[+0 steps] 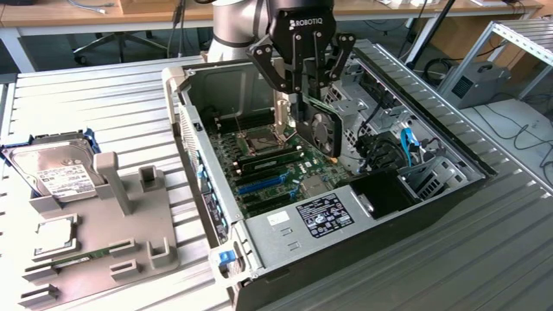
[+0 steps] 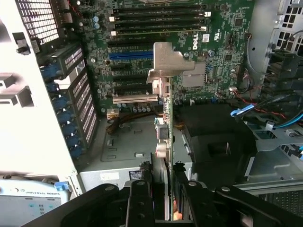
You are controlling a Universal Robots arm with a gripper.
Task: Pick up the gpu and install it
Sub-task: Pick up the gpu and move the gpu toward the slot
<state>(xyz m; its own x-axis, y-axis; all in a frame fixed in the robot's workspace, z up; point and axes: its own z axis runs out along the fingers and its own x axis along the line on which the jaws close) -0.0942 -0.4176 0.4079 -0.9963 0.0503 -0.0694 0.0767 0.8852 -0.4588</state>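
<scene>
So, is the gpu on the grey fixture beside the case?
No, the gpu is gripped in the jaws above the open computer case.

Ribbed grey metal worktable (image 1: 103, 91); wooden desks (image 1: 52, 14) behind; office chair (image 1: 112, 40) underneath.

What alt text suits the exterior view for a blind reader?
The gripper holds the gpu on edge above the motherboard inside an open computer case; a hard drive sits on a grey tray at the exterior view's left.

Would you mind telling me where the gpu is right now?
In the exterior view, the gpu hangs on edge in the fingers, inside the open computer case above the motherboard.
</scene>
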